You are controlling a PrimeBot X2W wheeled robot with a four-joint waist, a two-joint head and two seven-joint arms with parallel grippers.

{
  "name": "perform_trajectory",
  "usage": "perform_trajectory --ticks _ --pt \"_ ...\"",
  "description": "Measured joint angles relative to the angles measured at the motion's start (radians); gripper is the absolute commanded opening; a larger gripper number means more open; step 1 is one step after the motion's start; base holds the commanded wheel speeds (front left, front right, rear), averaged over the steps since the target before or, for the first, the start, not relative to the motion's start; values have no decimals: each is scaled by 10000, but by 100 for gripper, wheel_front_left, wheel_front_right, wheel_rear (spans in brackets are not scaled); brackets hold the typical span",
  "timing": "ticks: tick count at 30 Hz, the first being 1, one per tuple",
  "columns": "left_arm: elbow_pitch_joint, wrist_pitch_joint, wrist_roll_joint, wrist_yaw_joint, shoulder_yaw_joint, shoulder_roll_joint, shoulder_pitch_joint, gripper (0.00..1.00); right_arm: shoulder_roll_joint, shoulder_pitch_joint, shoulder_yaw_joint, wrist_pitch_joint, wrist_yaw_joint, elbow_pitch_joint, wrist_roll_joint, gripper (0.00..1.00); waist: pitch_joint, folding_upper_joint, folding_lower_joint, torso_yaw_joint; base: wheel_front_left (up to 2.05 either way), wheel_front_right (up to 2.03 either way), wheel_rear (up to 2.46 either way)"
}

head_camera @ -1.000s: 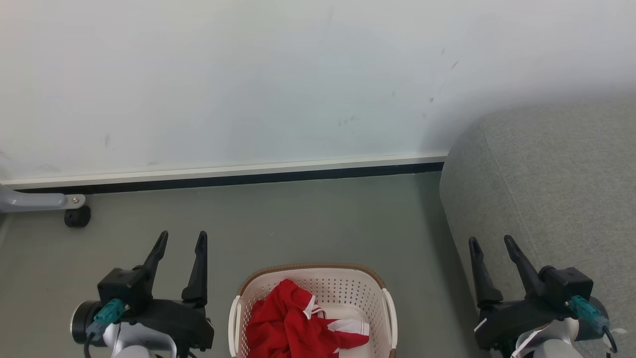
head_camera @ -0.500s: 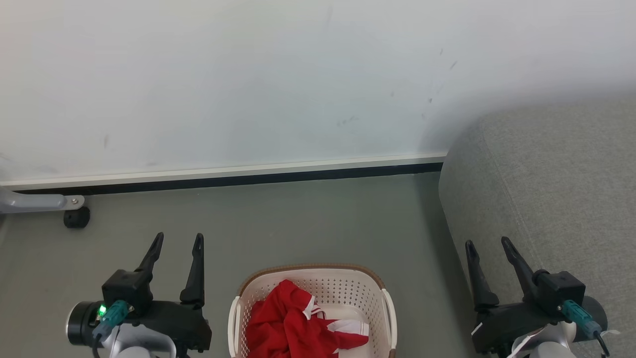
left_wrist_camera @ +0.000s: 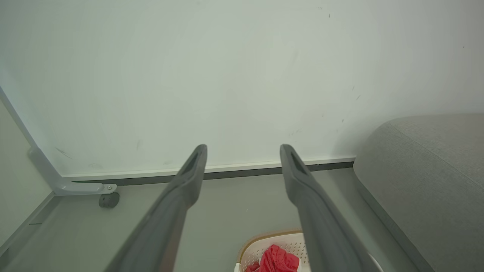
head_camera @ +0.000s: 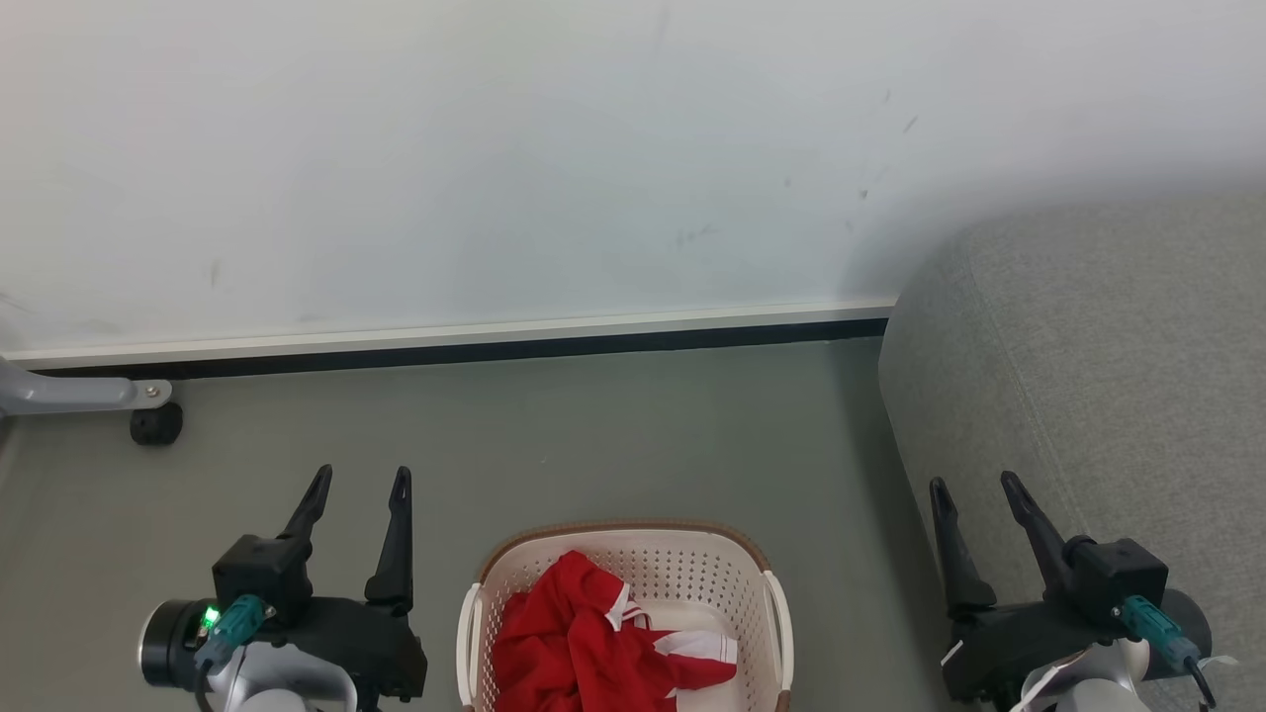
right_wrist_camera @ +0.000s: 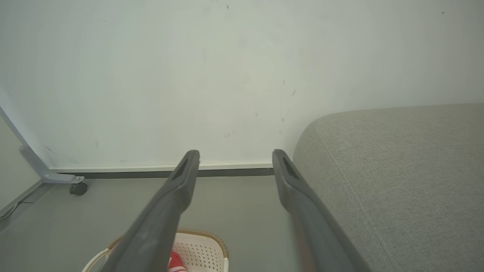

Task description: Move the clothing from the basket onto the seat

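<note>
Left end effector (head_camera: pixel 362 473) sits at the lower left of the head view. Its forearm is low and roughly level, and its two dark fingers point up the view toward the wall (head_camera: pixel 495 148). The fingers are spread wide and hold nothing; in the left wrist view the gap between them frames the wall, the skirting and the floor, with part of the basket and red clothing at the bottom. A green light is lit on the wrist housing beside a teal plug. Right end effector (head_camera: pixel 973 481) sits at the lower right in a matching pose, fingers spread apart, nothing between them, leaning slightly left. In the head view it overlaps the side face of the seat (head_camera: pixel 1098 336); contact cannot be determined. The basket (head_camera: pixel 633 529) stands on the floor between the two end effectors, near the bottom edge and partly cut off by it, with a strip of floor separating it from the seat. The clothing (head_camera: pixel 569 643) lies crumpled inside the basket, heaped toward its left side, with white stripe trim showing toward the right. A grey metal leg (head_camera: pixel 69 394) with a black caster (head_camera: pixel 156 423) stands at the far left against the skirting.
</note>
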Motion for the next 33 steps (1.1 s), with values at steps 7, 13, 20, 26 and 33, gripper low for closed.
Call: perform_trajectory --ticks 7,13,20,26,33 --pt "-165 12 84 0 4 -90 -13 100 -50 -62 -8 0 8 -186 -13 100 225 0 0 26 0 0 0" --pt "-430 15 148 2 54 -142 -163 100 -100 -314 42 -4 -8 -508 -138 100 636 0 0 42 0 0 0" --pt "-633 115 232 8 44 -242 -477 100 -79 -739 113 -25 -21 -966 -336 100 1360 1 1 5 0 0 0" --pt "-642 278 316 -2 -86 -263 -1040 100 -44 -1263 171 13 -98 -1310 -550 100 2138 0 1 -75 0 0 0" --pt "-476 499 433 -159 -399 -286 -1688 100 117 -1982 251 31 -155 -1649 -725 100 3127 1 2 -230 0 0 0"
